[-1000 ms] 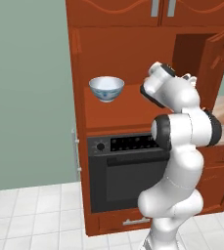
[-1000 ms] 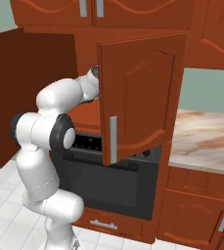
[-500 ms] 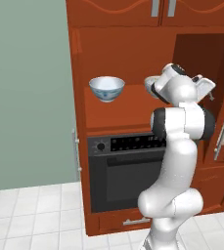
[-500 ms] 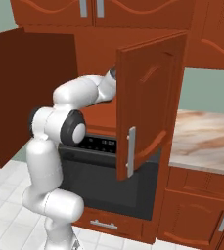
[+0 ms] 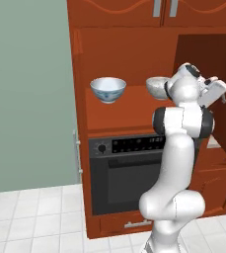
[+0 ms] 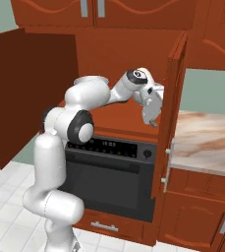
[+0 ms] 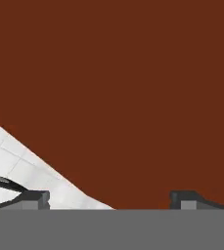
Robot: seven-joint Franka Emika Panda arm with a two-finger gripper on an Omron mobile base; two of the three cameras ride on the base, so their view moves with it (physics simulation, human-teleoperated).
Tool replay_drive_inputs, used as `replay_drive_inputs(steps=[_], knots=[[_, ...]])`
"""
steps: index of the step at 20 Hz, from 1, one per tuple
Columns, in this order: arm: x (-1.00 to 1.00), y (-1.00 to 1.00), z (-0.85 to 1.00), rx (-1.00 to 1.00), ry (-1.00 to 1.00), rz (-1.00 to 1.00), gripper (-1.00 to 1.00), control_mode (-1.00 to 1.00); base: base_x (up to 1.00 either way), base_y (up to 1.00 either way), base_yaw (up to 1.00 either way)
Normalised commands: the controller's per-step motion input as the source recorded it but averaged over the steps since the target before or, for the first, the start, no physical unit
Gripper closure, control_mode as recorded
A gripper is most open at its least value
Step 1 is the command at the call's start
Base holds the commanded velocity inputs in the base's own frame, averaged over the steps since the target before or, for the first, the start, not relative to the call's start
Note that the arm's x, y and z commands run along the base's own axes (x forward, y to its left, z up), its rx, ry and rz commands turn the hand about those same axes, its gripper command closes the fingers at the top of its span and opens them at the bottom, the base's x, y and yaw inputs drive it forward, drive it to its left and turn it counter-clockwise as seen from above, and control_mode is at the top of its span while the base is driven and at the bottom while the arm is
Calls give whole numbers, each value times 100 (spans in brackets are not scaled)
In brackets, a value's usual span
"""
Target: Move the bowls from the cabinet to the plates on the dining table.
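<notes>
The tall reddish-brown cabinet [image 5: 124, 44] stands with both doors open. On its shelf sits the white bowl with blue pattern [image 5: 108, 90], and to its right the speckled grey bowl [image 5: 155, 86] is partly hidden behind my arm. My gripper [image 5: 222, 96] is open and holds nothing. It is to the right of the grey bowl, close against the inner face of the right door [image 6: 175, 98]. In the hand view the gripper [image 7: 108, 199] faces that brown door panel, with one fingertip [image 7: 35, 197] at each side. The plates are out of view.
A black built-in oven [image 5: 134, 173] sits below the shelf. The left door [image 6: 30, 93] swings far out. A beige marble-patterned top [image 6: 207, 140] lies right of the cabinet over low drawer fronts. White tile floor [image 5: 30, 217] spreads in front.
The right cabinet door has swung wider open, now nearly edge-on in the right base view. My hand has moved rightward with it, away from the shelf's middle. The bowls have not moved.
</notes>
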Motion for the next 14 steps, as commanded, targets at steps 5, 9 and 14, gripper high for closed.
replay_drive_inputs(steps=[5,9,14], knots=[[0,-53,-11,-5,-19,-11,-100,-100,0,0,0],[-6,-35,-9,-1,-29,-2,-100,-100,0,0,0],[-48,10,-12,2,-33,10,-100,-100,0,0,0]])
